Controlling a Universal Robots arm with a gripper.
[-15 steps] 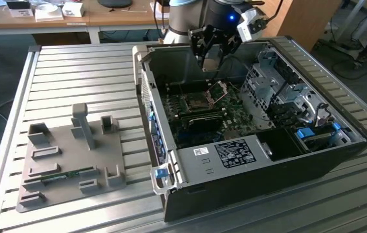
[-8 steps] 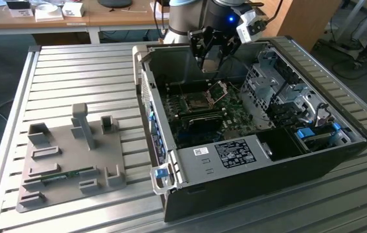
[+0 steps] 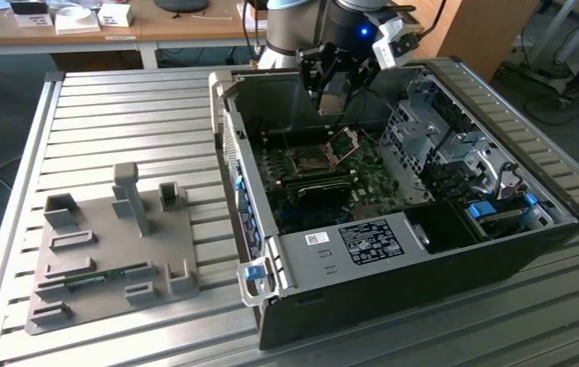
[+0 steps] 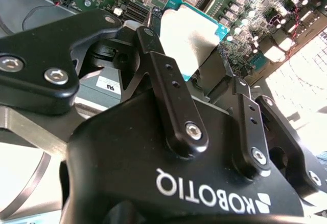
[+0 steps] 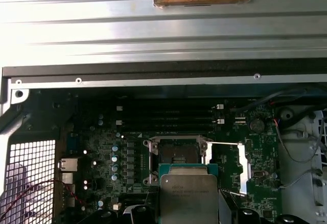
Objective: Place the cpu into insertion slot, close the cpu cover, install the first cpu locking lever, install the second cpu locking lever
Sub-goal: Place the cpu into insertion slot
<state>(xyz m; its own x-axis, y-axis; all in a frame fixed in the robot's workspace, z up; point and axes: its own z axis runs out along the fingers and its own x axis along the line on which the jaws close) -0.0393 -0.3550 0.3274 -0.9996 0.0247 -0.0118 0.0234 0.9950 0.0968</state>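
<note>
We hold the cpu (image 5: 188,196) by its edges, the gripper (image 4: 191,60) jaws closed narrowly on it, above the motherboard near the open insertion slot (image 5: 177,155). The cpu cover (image 5: 244,168) stands lifted aside, which we judge leaves the socket free.

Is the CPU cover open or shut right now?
Open: the cover is swung up off the socket, which lies bare; the end effector holds the CPU.

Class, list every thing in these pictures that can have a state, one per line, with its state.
gripper: shut on the cpu
cpu: gripped, in the air, not yet in the slot
insertion slot: empty, uncovered
cpu cover: swung open, off the slot
computer case: lying on its side, side panel off
</note>
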